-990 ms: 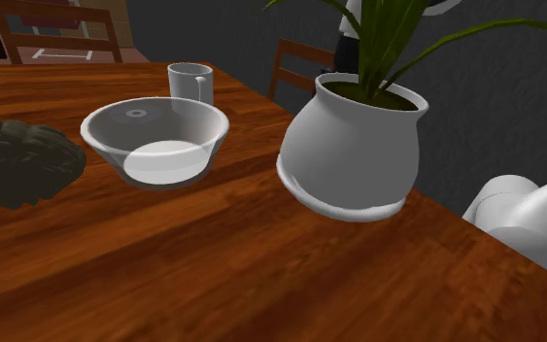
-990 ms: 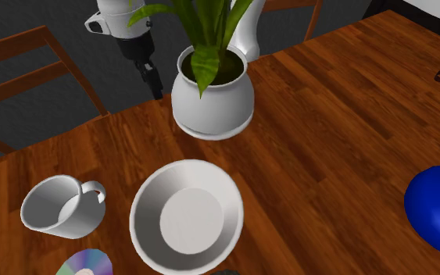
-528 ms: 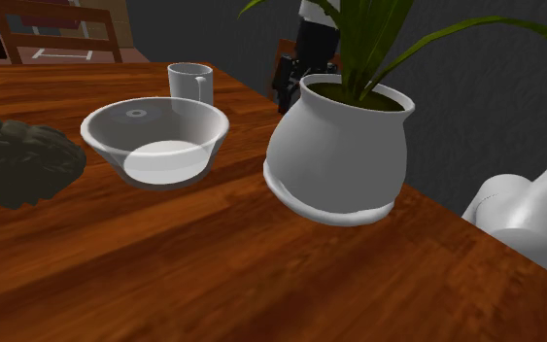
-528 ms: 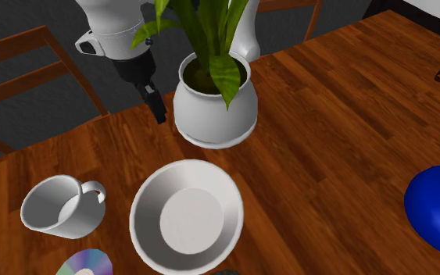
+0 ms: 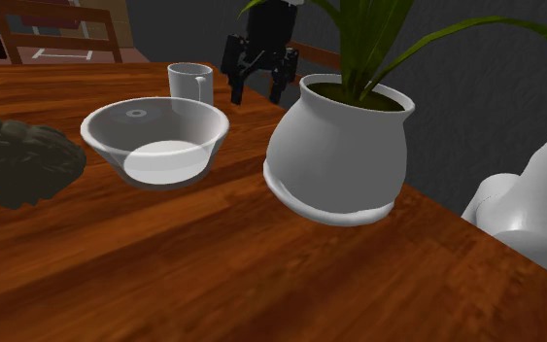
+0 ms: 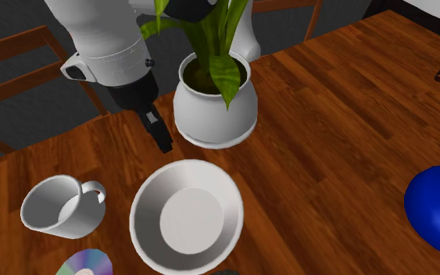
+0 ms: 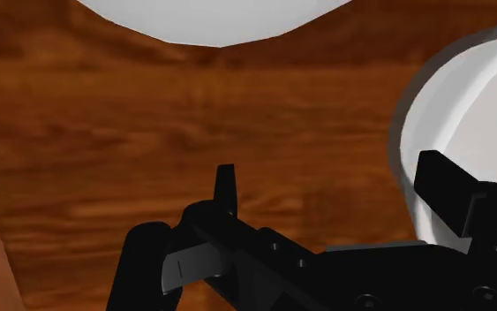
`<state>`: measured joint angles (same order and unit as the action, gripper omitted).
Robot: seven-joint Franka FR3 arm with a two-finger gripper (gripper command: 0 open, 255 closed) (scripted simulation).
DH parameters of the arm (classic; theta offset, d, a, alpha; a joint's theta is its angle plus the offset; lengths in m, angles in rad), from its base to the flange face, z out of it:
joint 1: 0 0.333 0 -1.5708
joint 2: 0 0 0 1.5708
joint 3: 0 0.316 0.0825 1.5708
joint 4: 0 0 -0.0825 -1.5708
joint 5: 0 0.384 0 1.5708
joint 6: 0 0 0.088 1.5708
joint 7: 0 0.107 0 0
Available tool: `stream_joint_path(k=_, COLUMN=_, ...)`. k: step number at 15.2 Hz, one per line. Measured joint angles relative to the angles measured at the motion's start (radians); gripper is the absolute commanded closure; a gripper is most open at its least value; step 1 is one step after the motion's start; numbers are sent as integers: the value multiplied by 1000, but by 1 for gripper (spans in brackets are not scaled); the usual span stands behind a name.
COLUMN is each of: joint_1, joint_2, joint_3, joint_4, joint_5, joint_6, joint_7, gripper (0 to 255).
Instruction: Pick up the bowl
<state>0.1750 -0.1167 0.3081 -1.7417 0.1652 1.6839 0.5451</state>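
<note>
Half second's change: gripper (image 5: 257, 95) out from behind plant pot (image 5: 339, 146), now above surface (image 5: 213, 262) beside mug (image 5: 189, 80), spread wide, empty. Bowl (image 5: 154, 141) upright on surface, close by, untouched. Likely remaining: align over rim, lower, close.

the white arm (image 6: 105, 39) rises above the jaws, with the black wrist (image 6: 135, 91) just over them. the jaws point downward and stand wide apart, both fingers (image 5: 237, 89) straight, clasping nothing.
</note>
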Motion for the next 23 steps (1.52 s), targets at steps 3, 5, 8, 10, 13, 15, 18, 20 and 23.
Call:
stream_joint_path(k=3, joint_1=25, joint_2=136, joint_3=34, joint_4=167, joint_5=-32, joint_6=-29, joint_7=59, gripper=0)
stream_joint_path(k=5, joint_1=45, joint_2=195, joint_3=52, joint_4=252, joint_5=-48, joint_6=-52, joint_7=94, gripper=0)
stream_joint_path(k=8, joint_1=56, joint_2=221, joint_3=59, joint_4=259, joint_5=-55, joint_6=-33, joint_7=108, gripper=0)
stream_joint_path(k=10, joint_1=55, joint_2=214, joint_3=59, joint_4=225, joint_5=-52, joint_6=-5, joint_7=103, gripper=0)
stream_joint_path(k=13, joint_1=54, joint_2=208, joint_3=59, joint_4=179, joint_5=-49, joint_6=35, joint_7=98, gripper=0)
stream_joint_path(k=15, joint_1=54, joint_2=206, joint_3=58, joint_4=168, joint_5=-48, joint_6=44, joint_7=96, gripper=255)
stream_joint_path(k=18, joint_1=54, joint_2=206, joint_3=59, joint_4=166, joint_5=-48, joint_6=46, joint_7=96, gripper=255)
stream_joint_path(k=20, joint_1=54, joint_2=205, joint_3=59, joint_4=166, joint_5=-48, joint_6=47, joint_7=96, gripper=255)
stream_joint_path(k=23, joint_1=54, joint_2=205, joint_3=59, joint_4=166, joint_5=-47, joint_6=47, joint_7=95, gripper=255)
